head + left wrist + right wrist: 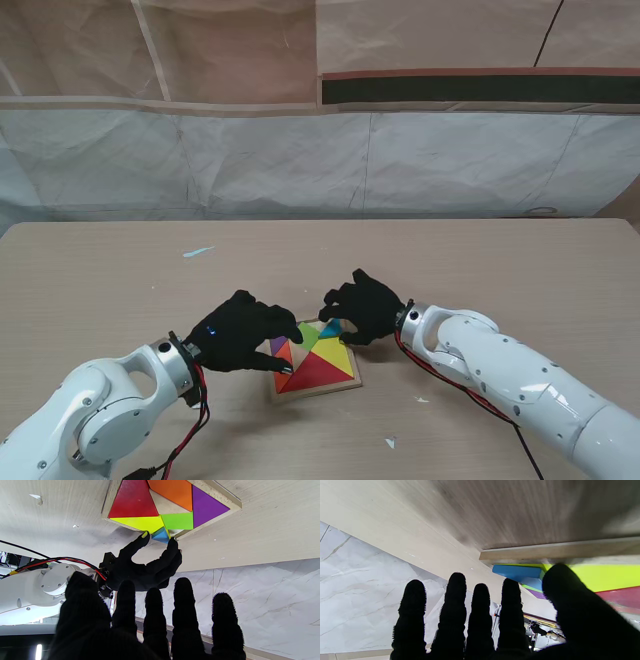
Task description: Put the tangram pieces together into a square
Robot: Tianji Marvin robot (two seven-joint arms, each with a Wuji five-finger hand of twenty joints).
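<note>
Stand view: tray (352, 381) half hidden under spread left hand (240, 333), right hand (365, 305) pinching blue piece (331, 327).

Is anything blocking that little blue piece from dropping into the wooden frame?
Nothing separate blocks it. The blue piece sits tilted at the frame's corner, pinched by the right hand, beside the yellow triangle.
</note>
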